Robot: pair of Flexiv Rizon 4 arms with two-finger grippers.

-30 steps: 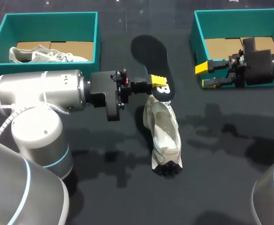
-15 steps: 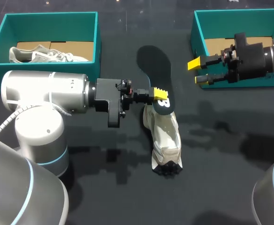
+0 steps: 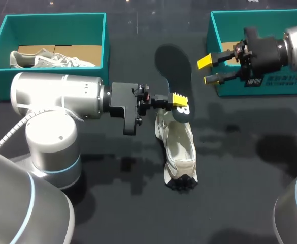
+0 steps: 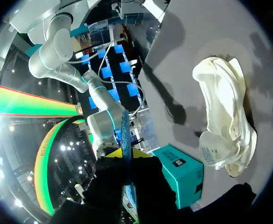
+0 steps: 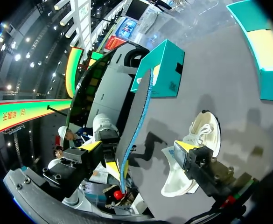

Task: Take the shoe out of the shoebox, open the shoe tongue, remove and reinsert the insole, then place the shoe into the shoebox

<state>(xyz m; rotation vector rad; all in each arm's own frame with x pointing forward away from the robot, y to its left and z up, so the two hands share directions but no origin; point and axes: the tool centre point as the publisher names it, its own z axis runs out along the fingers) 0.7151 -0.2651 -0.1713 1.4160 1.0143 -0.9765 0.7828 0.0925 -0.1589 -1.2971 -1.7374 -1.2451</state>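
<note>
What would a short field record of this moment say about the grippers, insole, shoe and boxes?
left gripper: shut on one end of the insole
insole: out of the shoe, held over the shoe's far end
shoe: on the table between the boxes, opening up, untouched
left box: holds a second shoe
right box: no shoe visible inside
right gripper: open, empty, at the right box's side nearest the insole

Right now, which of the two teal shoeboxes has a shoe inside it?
The left teal shoebox: a pale grey sneaker lies inside it. The right teal shoebox shows only brown cardboard.
</note>
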